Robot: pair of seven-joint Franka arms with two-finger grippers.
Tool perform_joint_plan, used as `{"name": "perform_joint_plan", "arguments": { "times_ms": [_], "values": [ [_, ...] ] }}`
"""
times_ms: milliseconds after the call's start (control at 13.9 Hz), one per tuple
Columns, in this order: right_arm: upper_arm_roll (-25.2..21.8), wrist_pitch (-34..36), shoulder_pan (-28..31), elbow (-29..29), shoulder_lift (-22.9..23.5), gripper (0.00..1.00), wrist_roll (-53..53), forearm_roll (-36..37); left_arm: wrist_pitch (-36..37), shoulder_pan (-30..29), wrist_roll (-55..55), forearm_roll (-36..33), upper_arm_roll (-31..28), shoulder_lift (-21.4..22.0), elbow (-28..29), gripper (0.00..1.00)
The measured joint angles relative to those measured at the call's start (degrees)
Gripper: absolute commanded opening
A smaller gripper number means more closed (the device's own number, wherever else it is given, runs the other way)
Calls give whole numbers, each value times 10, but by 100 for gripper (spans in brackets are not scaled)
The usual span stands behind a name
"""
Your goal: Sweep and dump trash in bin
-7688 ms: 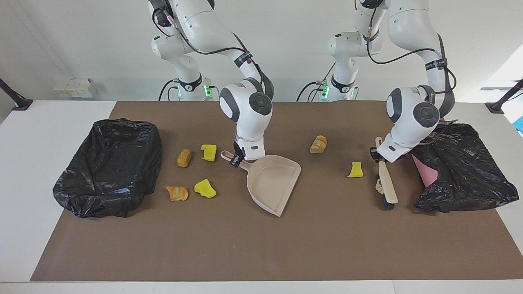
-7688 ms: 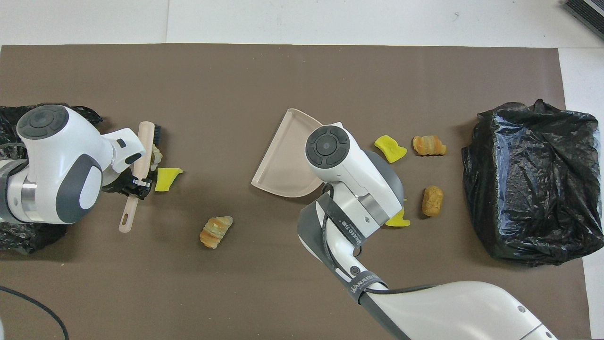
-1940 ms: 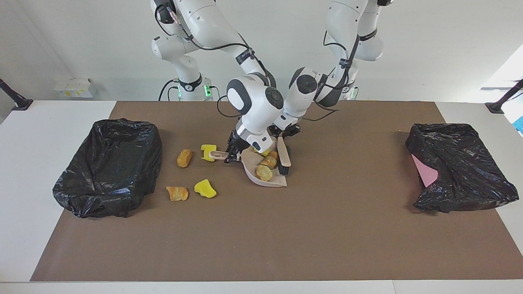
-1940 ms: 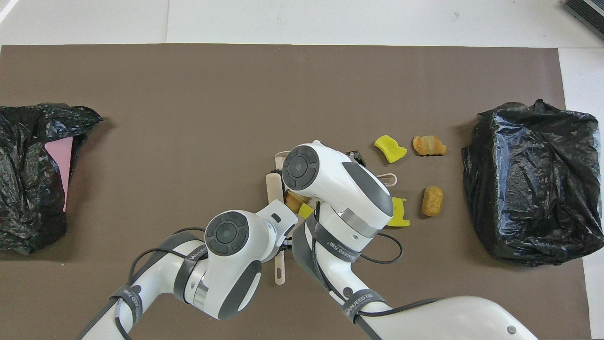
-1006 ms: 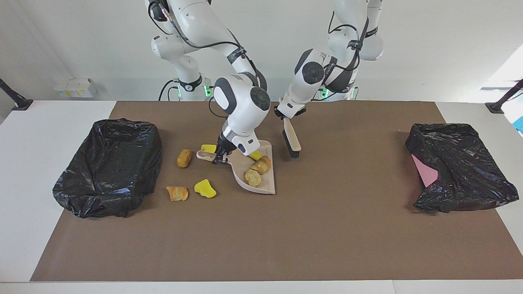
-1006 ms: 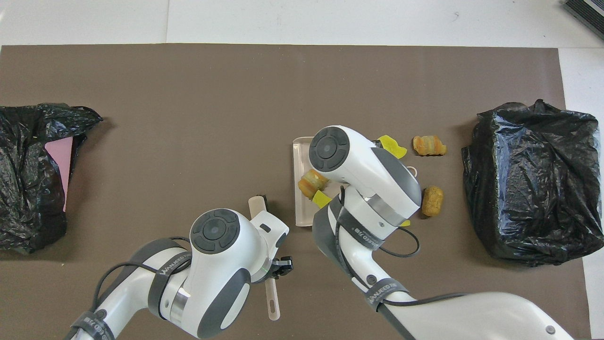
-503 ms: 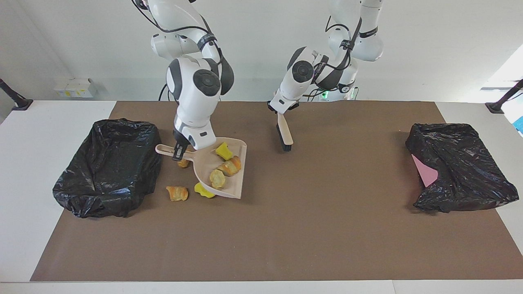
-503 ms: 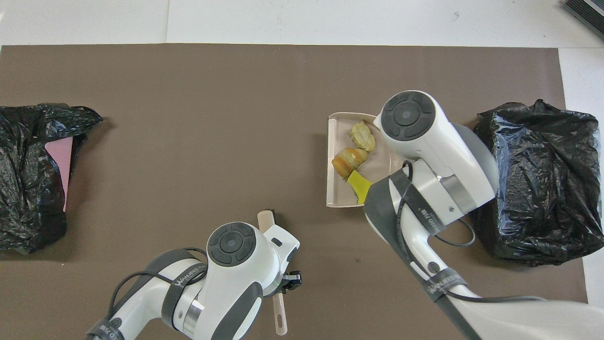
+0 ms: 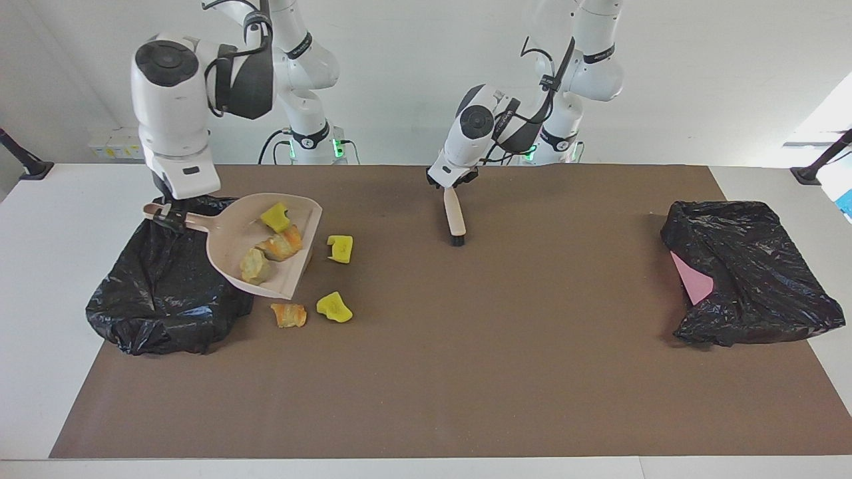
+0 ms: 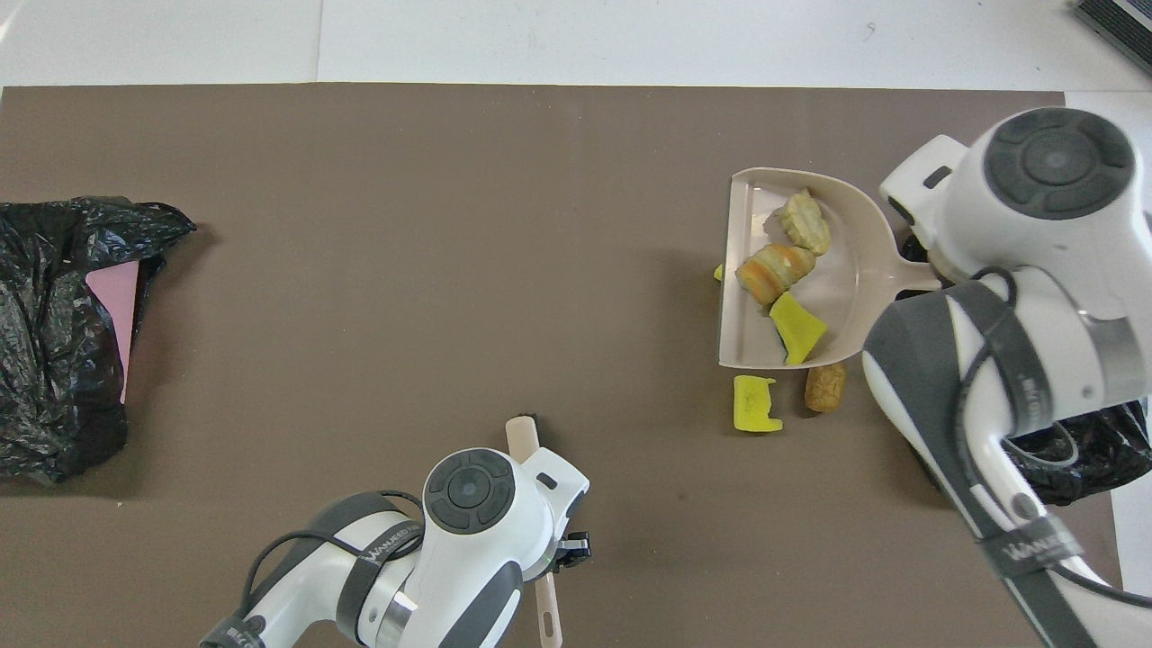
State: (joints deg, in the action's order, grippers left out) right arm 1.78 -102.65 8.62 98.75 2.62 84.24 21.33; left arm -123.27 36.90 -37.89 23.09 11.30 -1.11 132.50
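My right gripper is shut on the handle of the beige dustpan, held up in the air, partly over the rim of the black-bagged bin. Three pieces of trash lie in the pan: a yellow chunk, an orange piece and a pale piece. On the mat beside the bin lie two yellow chunks, an orange piece and a tan piece. My left gripper is opening to let go of the brush, which rests on the mat near the robots.
A second black bag with something pink in it lies at the left arm's end of the table. The brown mat covers most of the white table.
My right arm has lifted the loaded dustpan and carried it toward the bin at its end of the table. The left gripper has drawn the brush slightly back toward the robots.
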Motion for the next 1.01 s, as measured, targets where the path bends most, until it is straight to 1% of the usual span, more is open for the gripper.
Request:
{"name": "perform_joint_plan", "arguments": {
  "times_ms": [216,287,431,503,647,1006],
  "values": [
    [-1,-25,54,5,0,0,60,0,7,-38,1,-31,-6,10,-18,100],
    [-1,-45,68,11,-1,0,78,0,8,-53,1,-43,-7,11,-24,100],
    [-1,-111,102,45,-12,0,109,10,10,-83,14,-62,-8,12,-35,100],
    [-2,-149,121,71,-22,0,119,29,11,-103,31,-68,-8,12,-40,100],
    [-2,-198,140,113,-44,0,124,80,17,-149,85,-75,-9,12,-44,100],
    [4,-264,140,176,-83,0,124,202,18,-272,217,-105,-11,12,-59,100]
  ]
}}
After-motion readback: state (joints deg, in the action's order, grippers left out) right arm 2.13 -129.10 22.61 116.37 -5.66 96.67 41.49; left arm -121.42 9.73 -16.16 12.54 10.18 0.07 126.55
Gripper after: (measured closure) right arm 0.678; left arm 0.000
